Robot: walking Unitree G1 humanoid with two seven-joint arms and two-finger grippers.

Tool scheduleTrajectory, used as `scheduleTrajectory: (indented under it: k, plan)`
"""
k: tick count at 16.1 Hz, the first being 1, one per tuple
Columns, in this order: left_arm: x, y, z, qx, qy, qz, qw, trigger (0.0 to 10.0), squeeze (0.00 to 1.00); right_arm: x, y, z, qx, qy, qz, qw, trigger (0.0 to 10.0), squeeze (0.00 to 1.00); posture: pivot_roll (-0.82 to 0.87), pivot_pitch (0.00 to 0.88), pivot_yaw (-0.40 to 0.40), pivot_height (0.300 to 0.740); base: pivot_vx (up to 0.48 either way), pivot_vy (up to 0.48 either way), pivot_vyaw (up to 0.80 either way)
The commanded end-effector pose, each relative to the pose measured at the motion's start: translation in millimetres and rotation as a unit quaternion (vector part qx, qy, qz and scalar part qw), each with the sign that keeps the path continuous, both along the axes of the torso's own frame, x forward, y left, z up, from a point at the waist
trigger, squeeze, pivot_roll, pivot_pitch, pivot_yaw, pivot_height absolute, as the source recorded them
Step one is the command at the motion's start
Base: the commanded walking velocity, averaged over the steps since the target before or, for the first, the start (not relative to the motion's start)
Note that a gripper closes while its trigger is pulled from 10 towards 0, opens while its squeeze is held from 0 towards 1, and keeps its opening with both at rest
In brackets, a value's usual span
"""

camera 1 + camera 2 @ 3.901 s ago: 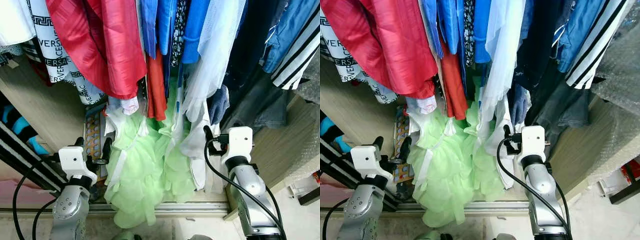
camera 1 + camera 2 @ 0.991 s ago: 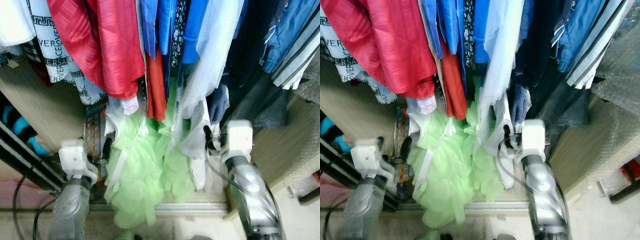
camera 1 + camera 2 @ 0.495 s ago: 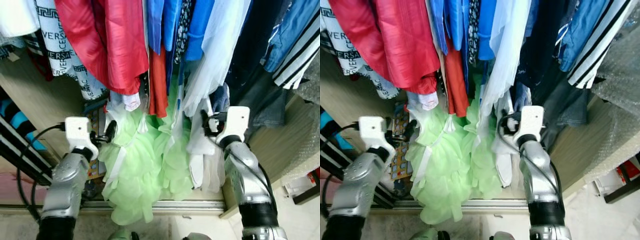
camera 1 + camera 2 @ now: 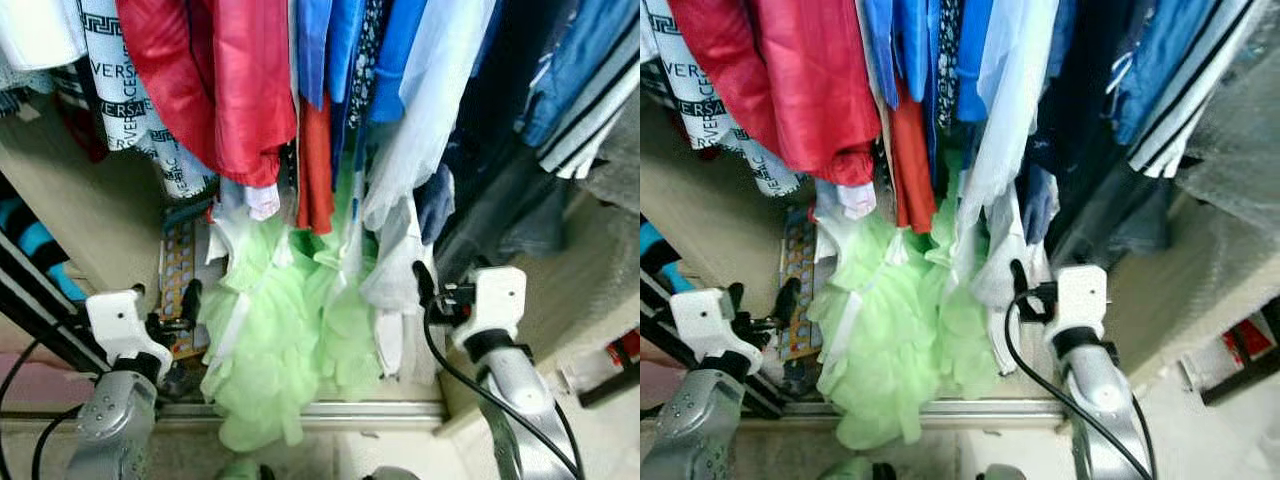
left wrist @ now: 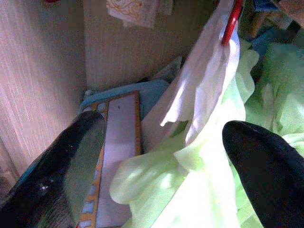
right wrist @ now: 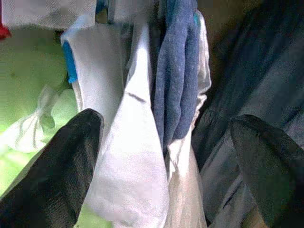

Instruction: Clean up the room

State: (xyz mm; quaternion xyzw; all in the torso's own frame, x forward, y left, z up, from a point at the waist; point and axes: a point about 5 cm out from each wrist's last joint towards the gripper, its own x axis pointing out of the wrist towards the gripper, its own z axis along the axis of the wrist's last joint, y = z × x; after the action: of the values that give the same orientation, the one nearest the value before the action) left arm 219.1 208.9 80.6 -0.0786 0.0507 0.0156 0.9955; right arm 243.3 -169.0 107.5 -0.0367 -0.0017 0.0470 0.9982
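Green dress (image 4: 285, 340) between the two open grippers

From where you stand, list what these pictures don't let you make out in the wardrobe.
- The green dress: its top is hidden behind the red garment and other hanging clothes.
- The patterned board: its lower end is covered by the left gripper; its pattern is too small to tell.
- The hanging rail and hangers: cut off by the top edge.

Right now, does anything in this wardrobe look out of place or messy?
Yes. The green dress hangs so low that its ruffled hem piles on the wardrobe floor and spills over the door track. A patterned board stands wedged against the left wall behind it. Both grippers, left and right, are open and hold nothing.
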Motion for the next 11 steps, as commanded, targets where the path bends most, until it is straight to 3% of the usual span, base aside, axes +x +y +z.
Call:
scheduleTrajectory:
  k: [1, 2, 5, 8, 11]
  plan:
    - [7.1, -3.6, 7.2, -0.002, -0.022, -0.002, 1.000, 10.0, 0.00, 9.0, 6.2, 5.5, -0.013, -0.016, 0.006, 1.000, 10.0, 0.00, -0.09, 0.000, 0.000, 0.740, 0.000, 0.000, 0.00]
    - [11.1, -6.0, 11.2, 0.006, -0.033, -0.006, 0.999, 10.0, 0.00, 14.7, 8.6, 7.5, -0.035, -0.024, 0.006, 0.999, 10.0, 0.00, -0.09, 0.000, -0.001, 0.740, 0.000, 0.000, 0.00]
    - [16.1, -10.6, 17.3, -0.009, -0.044, -0.009, 0.999, 10.0, 0.00, 19.0, 11.3, 11.0, -0.036, -0.029, 0.010, 0.999, 10.0, 0.00, -0.09, 0.000, -0.005, 0.740, 0.000, 0.000, 0.80]
    - [24.0, -13.7, 5.7, -0.019, -0.018, -0.011, 1.000, 10.0, 0.00, 22.6, 14.2, 9.7, -0.022, -0.025, 0.008, 0.999, 10.0, 0.00, -0.12, 0.000, 0.003, 0.740, 0.000, 0.000, 0.80]
    - [28.9, -18.3, 14.2, 0.006, -0.036, -0.028, 0.999, 10.0, 0.00, 23.1, 13.9, 10.7, -0.018, -0.032, 0.002, 0.999, 10.0, 0.00, -0.12, 0.000, 0.008, 0.740, 0.000, 0.000, 0.80]
